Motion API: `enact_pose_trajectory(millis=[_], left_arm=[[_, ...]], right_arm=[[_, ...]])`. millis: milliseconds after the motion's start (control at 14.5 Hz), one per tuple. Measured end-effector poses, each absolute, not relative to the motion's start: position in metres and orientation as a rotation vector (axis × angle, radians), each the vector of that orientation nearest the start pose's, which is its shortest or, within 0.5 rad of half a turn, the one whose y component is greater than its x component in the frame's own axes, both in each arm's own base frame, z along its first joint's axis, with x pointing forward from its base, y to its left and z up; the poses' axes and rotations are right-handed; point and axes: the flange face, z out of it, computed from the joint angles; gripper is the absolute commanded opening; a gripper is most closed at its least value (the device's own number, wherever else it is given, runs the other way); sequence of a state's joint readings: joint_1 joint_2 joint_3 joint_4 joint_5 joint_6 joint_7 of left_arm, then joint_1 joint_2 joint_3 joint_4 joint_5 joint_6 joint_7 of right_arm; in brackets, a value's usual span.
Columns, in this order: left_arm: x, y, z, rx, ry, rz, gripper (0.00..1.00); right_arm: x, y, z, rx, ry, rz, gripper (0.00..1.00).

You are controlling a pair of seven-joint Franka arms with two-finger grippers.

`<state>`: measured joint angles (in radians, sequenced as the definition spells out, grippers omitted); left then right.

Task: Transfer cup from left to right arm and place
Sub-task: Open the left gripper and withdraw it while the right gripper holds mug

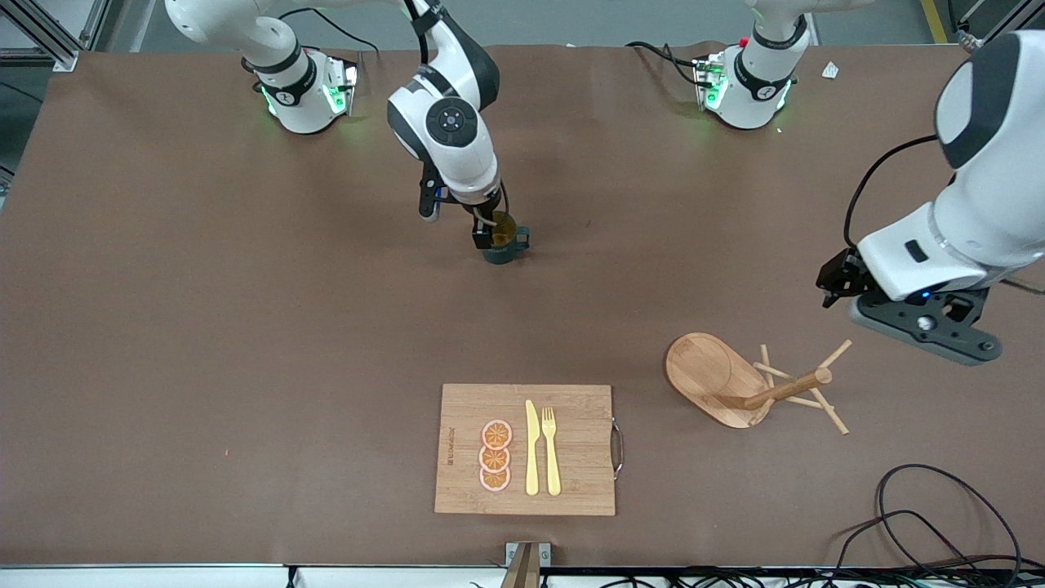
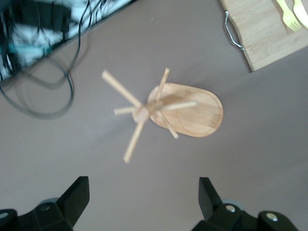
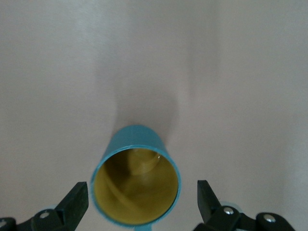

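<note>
The cup stands upright on the worktop near its middle, at about 12 o'clock from the bamboo cutting board, which carries orange slices, a knife and a fork. The right hand is right at the cup, fingers spread wide on either side of its rim and clear of it, gripping nothing. The left hand, also wide open and empty, hangs over the worktop near a wooden mug tree standing upright at about 2 o'clock from the board.
</note>
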<state>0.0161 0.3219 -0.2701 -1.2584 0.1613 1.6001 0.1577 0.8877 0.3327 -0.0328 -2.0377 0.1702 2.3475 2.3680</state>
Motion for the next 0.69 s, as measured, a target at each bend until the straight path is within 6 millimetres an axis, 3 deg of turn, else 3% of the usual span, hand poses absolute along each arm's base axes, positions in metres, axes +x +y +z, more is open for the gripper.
enact_pose_trajectory(millis=[346, 484, 692], left_arm=[[0.615, -0.100, 0.616, -3.101, 0.307, 0.021, 1.00], [0.610, -0.076, 0.626, -3.131, 0.243, 0.023, 1.00], [0.611, -0.046, 0.624, -3.158, 0.166, 0.054, 1.00]], right_arm=[[0.375, 0.452, 0.263, -2.184, 2.323, 0.164, 1.00], [0.372, 0.454, 0.262, -2.191, 2.318, 0.164, 1.00], [0.369, 0.457, 0.262, -2.195, 2.314, 0.164, 0.99]])
